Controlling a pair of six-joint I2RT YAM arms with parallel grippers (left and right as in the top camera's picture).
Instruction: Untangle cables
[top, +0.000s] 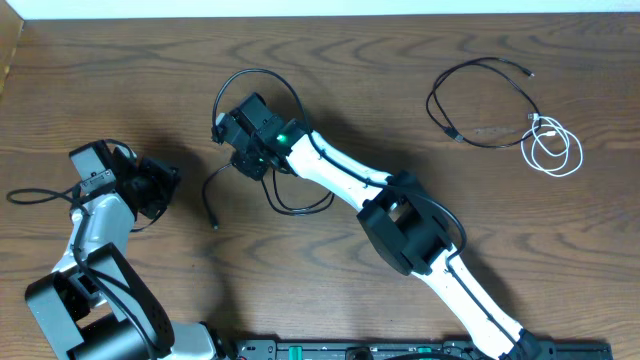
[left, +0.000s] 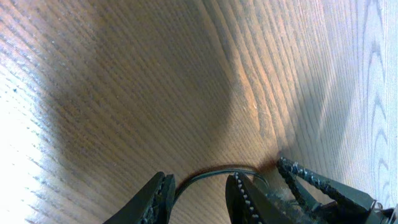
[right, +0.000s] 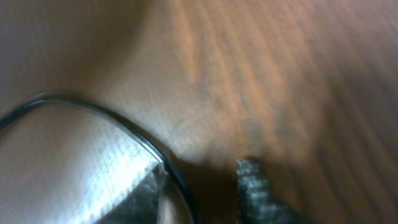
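One black cable (top: 262, 73) loops round my right gripper (top: 232, 135) left of the table's middle, and its plug end (top: 213, 222) lies below. In the blurred right wrist view this cable (right: 93, 107) runs between the jaws of the right gripper (right: 202, 193), against the left finger, and a gap shows beside it. A second black cable (top: 432, 100) and a coiled white cable (top: 545, 128) lie at the far right. My left gripper (top: 168, 185) rests at the left. Up close, the left gripper (left: 199, 196) has its jaws apart and a thin dark cord (left: 217, 171) arcs just past the fingertips.
The right arm (top: 400, 215) stretches diagonally from the front right across the wooden table (top: 400, 60). A thick black wire (top: 30, 194) trails from the left arm toward the left edge. The table's far edge runs along the top.
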